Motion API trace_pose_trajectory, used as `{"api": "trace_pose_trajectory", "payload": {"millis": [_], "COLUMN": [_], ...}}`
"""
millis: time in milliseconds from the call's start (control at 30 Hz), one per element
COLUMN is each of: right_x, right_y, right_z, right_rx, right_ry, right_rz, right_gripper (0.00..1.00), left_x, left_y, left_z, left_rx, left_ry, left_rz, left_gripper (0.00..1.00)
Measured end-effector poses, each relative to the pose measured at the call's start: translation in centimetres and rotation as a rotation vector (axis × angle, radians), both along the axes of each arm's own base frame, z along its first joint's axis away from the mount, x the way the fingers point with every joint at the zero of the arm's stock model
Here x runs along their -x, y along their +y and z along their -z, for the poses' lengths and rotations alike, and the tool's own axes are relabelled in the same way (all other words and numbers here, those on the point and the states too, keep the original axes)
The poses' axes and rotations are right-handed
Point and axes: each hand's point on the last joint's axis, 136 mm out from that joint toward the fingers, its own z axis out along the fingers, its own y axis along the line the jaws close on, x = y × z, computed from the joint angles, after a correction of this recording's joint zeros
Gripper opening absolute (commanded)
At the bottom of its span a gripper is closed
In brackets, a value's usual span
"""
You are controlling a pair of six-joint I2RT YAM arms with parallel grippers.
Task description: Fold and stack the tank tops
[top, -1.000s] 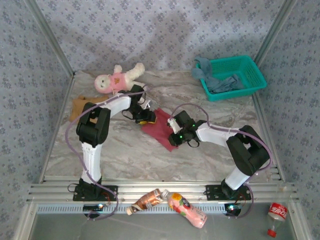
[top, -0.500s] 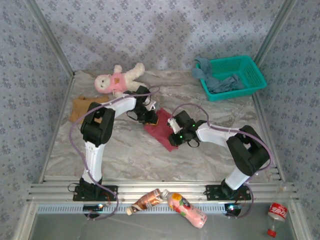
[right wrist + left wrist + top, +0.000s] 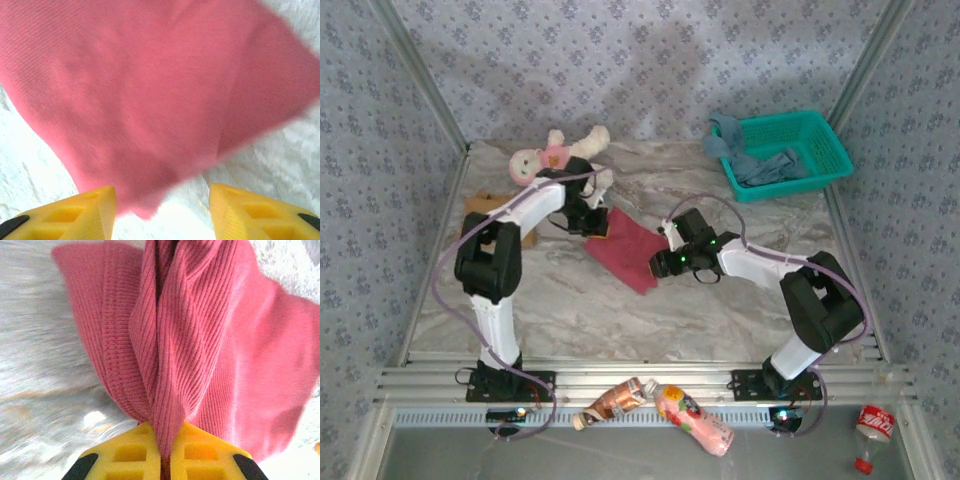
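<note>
On the marble table [image 3: 740, 320], left gripper [image 3: 166, 457] pinched the red top [image 3: 625, 255] mid-fold; right gripper [image 3: 162, 200], jaws apart, is letting go of it.

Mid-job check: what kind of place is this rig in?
Probably a staged robot test booth, not a home: patterned backdrop walls, an aluminium frame along the near edge, and a marble-look tabletop.

My left arm [image 3: 525, 205] covers most of the tan-brown tank top [image 3: 475, 207] and part of the plush doll [image 3: 527, 163]. On my right wrist camera, the dark red tank top [image 3: 150, 90] is blurred and runs off the top edge.
</note>
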Motion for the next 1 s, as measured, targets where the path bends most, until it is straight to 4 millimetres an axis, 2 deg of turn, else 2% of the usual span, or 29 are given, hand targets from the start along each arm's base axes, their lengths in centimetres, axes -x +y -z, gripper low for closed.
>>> {"api": "trace_pose_trajectory", "payload": {"millis": [167,267,400,500,700,1000], "right_x": [-1.8,-2.5,-3.0,-3.2,-3.9,-4.3], "right_y": [1.3,1.8,2.5,3.2,4.4,4.9], "right_z": [-2.2,-2.7,-2.5,-2.3,-2.6,-2.5], "right_rx": [-0.094,-0.130,-0.148,-0.156,-0.180,-0.197], "right_ry": [-0.032,-0.037,-0.029,-0.024,-0.034,-0.037], "right_rz": [0.059,0.083,0.098,0.097,0.094,0.093], "right_gripper": [0.57,0.57,0.58,0.58,0.58,0.58], "left_x": [-0.9,-1.2,-1.1,-1.4,-3.2,-6.6], "left_y": [4.9,7.9,12.0,14.4,16.2,18.4], "left_z": [-2.7,-2.9,-2.8,-3.2,-4.8,-8.0], "left_rx": [-0.047,-0.097,-0.179,-0.226,-0.307,-0.410], "left_ry": [-0.074,-0.093,-0.108,-0.136,-0.226,-0.384], "left_rz": [-0.080,-0.119,-0.171,-0.199,-0.205,-0.261], "left_gripper": [0.00,0.00,0.00,0.00,0.00,0.00]}}
